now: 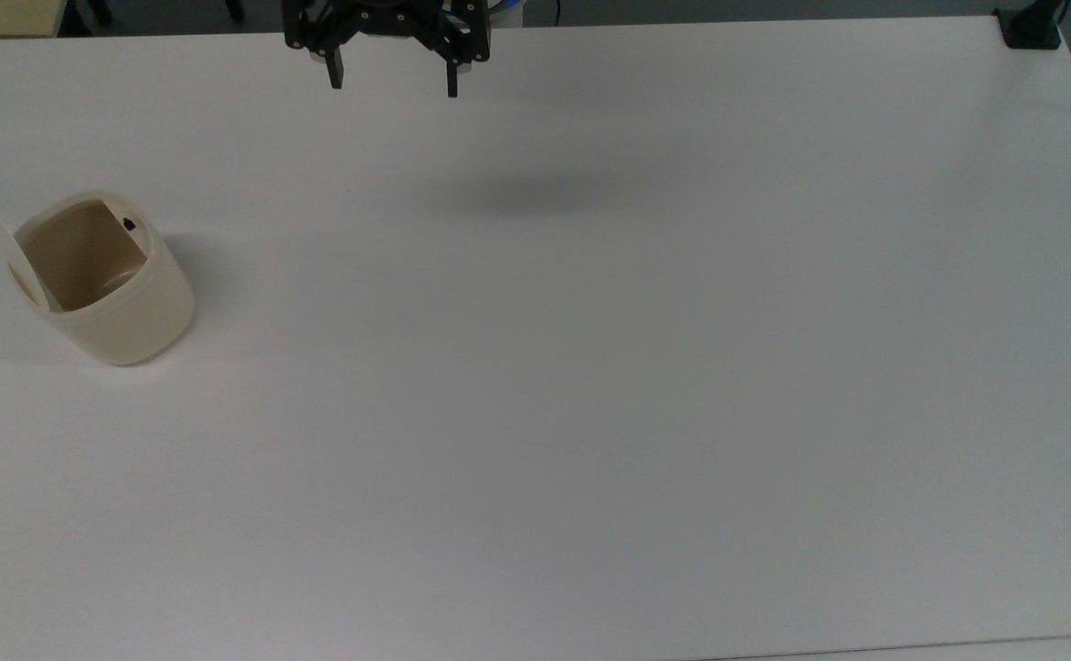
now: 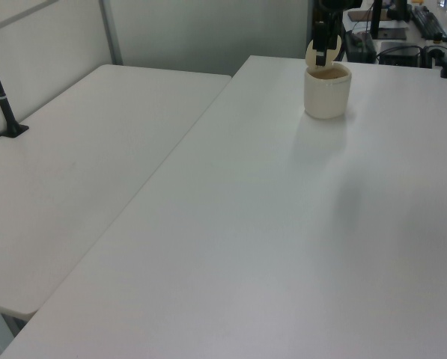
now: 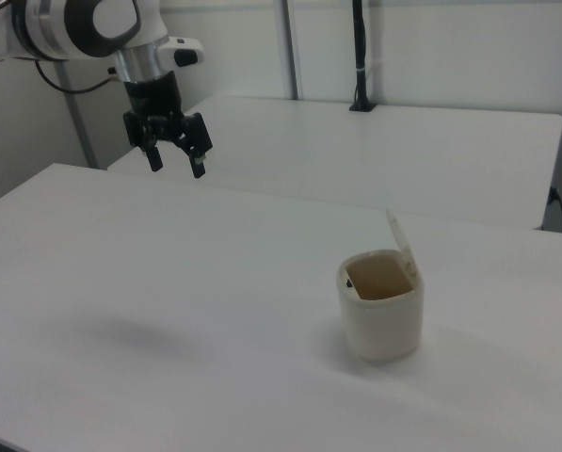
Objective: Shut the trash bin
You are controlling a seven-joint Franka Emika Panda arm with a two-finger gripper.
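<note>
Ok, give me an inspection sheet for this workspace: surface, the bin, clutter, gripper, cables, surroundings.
Surface: white table, bare apart from the bin.
Job's things: trash bin near the top view's left edge, standing upright; lid hinged up, inside looks empty.
Clutter: nothing seen.
Gripper: gripper open, holding nothing, in the air well away from the bin.
Cables: a dark cable hangs by the arm in the right view.
Surroundings: second white table alongside, black clamp post on it.
</note>
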